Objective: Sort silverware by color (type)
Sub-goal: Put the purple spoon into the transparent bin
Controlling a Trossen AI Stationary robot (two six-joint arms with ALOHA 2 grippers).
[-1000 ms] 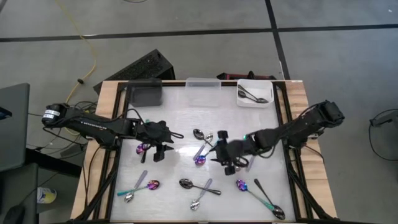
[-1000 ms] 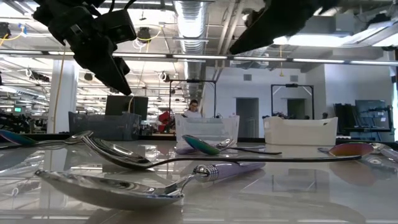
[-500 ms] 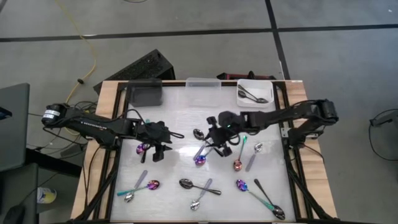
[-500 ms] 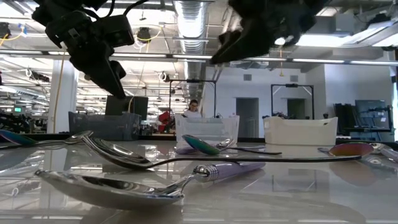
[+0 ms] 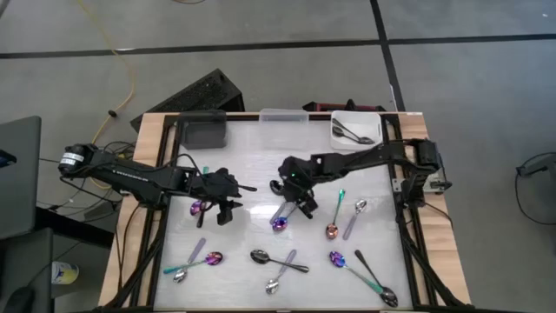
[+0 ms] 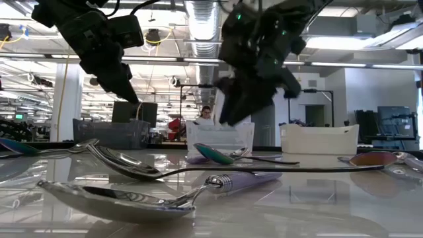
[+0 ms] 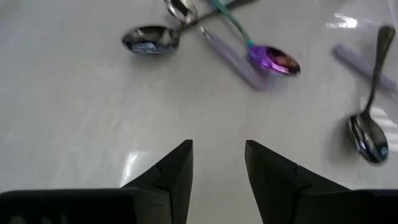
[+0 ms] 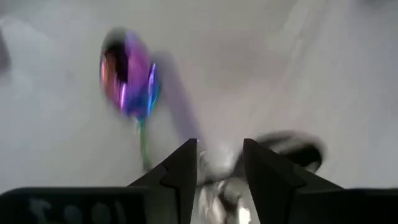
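Left of centre in the high view, your left hand (image 5: 224, 209) hung over the white bench (image 5: 252, 156), fingers parted and empty, beside an iridescent purple spoon (image 5: 198, 209). At centre, your right hand (image 5: 300, 202) hovered open, holding nothing, above a green-handled purple spoon (image 5: 280, 223).

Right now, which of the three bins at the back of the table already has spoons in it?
The white bin, at the back right corner, holds dark spoons. The clear bin in the middle and the dark grey bin at the left show none.
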